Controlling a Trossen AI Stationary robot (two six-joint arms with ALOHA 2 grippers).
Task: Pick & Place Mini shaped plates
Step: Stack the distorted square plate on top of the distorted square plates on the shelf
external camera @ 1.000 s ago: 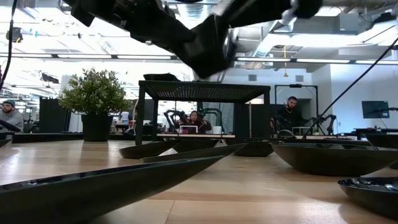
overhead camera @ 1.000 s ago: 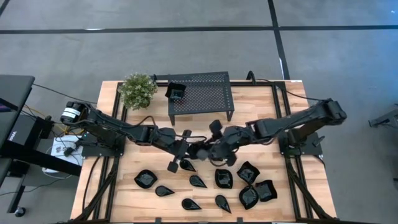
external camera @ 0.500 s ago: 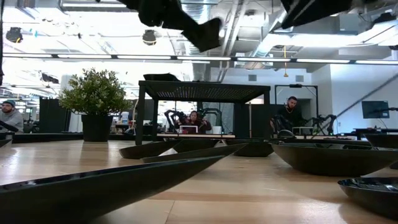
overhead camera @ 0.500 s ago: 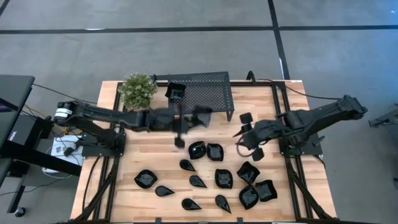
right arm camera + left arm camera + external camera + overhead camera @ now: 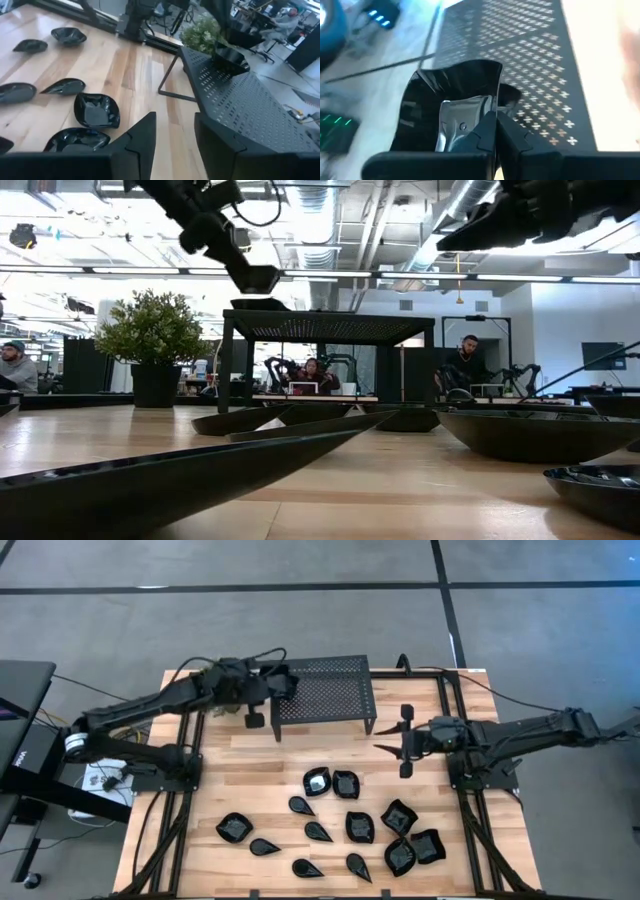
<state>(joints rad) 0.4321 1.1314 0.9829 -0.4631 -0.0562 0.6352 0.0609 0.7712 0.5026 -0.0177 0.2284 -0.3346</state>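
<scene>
Left end effector (image 5: pixel 492 131) was clamped on a squarish mini plate (image 5: pixel 455 95), held over the perforated stand's (image 5: pixel 325 688) left end, stand directly below. Right end effector (image 5: pixel 403 743), fingers apart, hung nearer the loose plates (image 5: pixel 345 825) on the table (image 5: pixel 240 780).

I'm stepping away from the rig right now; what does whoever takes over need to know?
Left gripper: shut on a squarish plate, held just above the stand's left corner, not yet set down.
Right gripper: open, empty, hanging over the table to the right of the stand.
Done: one plate on the stand.
Left: set down the held plate; about a dozen table plates lie in front of the stand.
</scene>
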